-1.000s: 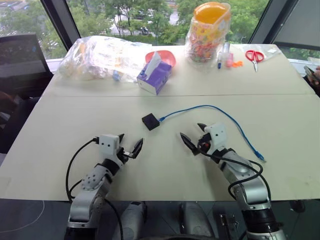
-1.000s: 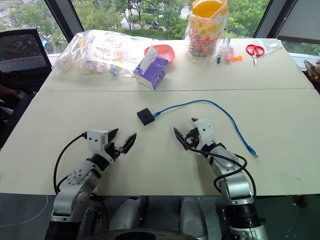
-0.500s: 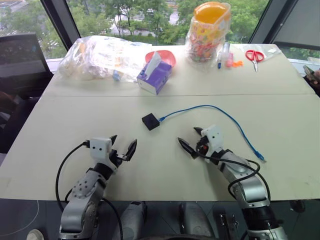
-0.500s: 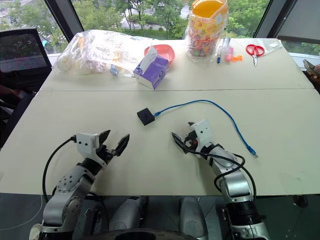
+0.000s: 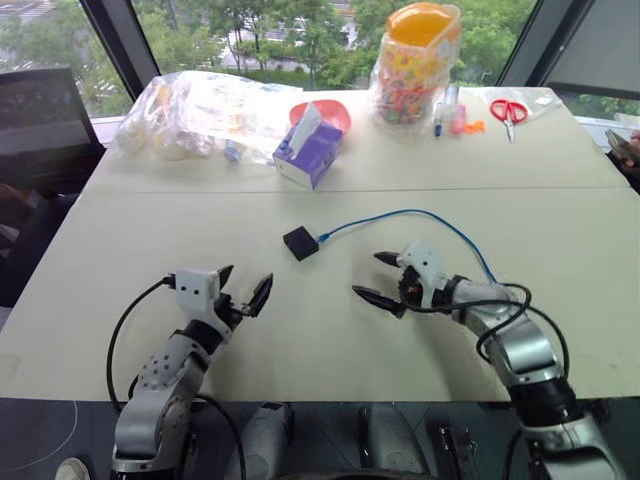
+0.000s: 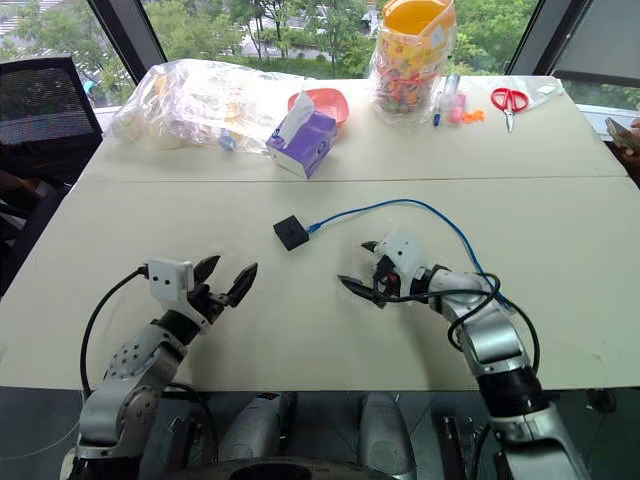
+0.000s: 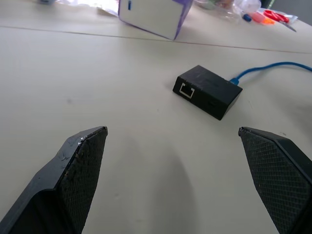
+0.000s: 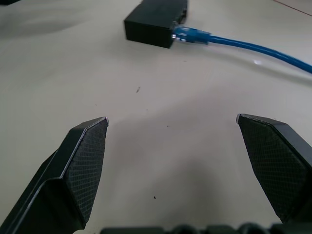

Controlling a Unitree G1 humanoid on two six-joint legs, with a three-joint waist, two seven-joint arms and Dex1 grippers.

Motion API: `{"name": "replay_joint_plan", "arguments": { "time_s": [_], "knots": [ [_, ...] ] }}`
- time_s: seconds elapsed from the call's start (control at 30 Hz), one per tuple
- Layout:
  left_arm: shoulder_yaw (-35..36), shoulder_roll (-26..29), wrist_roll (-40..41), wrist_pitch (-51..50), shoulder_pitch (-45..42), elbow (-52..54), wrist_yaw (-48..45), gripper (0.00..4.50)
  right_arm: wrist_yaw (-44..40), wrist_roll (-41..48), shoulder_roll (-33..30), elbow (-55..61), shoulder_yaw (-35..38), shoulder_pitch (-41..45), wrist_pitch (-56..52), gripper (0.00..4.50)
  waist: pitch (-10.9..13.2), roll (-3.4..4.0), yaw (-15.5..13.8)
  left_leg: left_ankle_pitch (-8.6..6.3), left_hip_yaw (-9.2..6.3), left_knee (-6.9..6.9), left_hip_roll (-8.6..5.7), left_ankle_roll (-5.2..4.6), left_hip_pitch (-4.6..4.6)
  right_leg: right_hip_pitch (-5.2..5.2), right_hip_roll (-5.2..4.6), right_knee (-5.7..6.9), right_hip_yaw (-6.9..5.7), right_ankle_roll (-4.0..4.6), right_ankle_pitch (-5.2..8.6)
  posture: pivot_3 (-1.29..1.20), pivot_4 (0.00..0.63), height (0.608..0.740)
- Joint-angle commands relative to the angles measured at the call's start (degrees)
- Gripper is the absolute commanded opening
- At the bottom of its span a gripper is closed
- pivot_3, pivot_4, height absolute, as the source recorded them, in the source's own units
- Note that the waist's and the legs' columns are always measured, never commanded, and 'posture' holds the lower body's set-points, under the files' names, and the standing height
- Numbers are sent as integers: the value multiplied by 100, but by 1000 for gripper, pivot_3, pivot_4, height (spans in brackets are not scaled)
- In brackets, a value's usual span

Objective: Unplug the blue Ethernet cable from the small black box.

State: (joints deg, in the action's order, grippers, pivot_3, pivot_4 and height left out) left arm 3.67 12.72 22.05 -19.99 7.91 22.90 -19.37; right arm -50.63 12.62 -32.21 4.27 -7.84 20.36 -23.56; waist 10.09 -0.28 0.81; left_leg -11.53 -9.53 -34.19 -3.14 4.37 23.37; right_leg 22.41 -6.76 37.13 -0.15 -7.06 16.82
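The small black box [image 5: 300,243] lies flat near the middle of the cream table. The blue Ethernet cable [image 5: 420,214] is plugged into the box's right side, arcs rightward and runs down toward the right forearm; its plug [image 8: 187,35] sits in the port. My left gripper [image 5: 243,287] is open, low and left of the box, with an empty port of the box [image 7: 186,90] facing it. My right gripper [image 5: 378,277] is open, turned toward the left, below and right of the box, touching nothing.
At the back stand a purple-and-white tissue box [image 5: 310,152], a clear bag of items [image 5: 200,112], a red bowl [image 5: 335,113], a jar of colourful items [image 5: 415,60], pens [image 5: 450,110] and red scissors [image 5: 510,112]. A black chair [image 5: 35,120] stands at the left.
My right gripper has swung round to point left toward the box. The left gripper has stayed almost in place.
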Motion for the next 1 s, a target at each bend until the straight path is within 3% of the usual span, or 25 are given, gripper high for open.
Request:
{"name": "replay_joint_plan", "arguments": {
  "time_s": [0.03,0.23,0.4,0.53,0.7,1.0],
  "knots": [
    [36,52,75,26,-81,25,-110,4500,-535,-5,-116,-300,-192,897,-30,4396,1,-3,-2,0,-1,0,1,0,-1,0,1,0,-1,-2,-1,0,150,740],
    [-83,189,-95,195,-304,-145,-285,4500,-1911,-842,-28,-1986,-1357,3086,601,4396,8,4,19,1,1,2,1,2,1,5,1,0,-1,-15,-9,0,150,740],
    [-105,250,-248,327,-255,-104,-305,4500,-2412,-1863,944,-4434,-2264,4852,2153,4396,11,7,86,2,-2,21,1,5,1,16,3,3,0,-30,-13,0,150,740],
    [-73,171,-329,429,-66,8,-183,4500,-2370,-2550,1648,-6384,-2642,5746,2901,4396,12,8,122,7,-7,29,0,13,2,22,3,13,0,-30,-14,0,150,740],
    [-143,-10,-451,564,226,174,30,4500,-1888,-3385,2222,-7660,-2969,6265,3384,4396,14,12,150,7,-7,31,-3,15,3,25,3,14,4,-30,-14,0,150,740],
    [-209,-294,-680,817,576,352,330,4500,-1284,-4339,2814,-8205,-3181,6460,3484,4396,22,25,180,14,-9,30,0,26,-6,39,11,52,13,-27,-13,0,150,740]
  ]
}}
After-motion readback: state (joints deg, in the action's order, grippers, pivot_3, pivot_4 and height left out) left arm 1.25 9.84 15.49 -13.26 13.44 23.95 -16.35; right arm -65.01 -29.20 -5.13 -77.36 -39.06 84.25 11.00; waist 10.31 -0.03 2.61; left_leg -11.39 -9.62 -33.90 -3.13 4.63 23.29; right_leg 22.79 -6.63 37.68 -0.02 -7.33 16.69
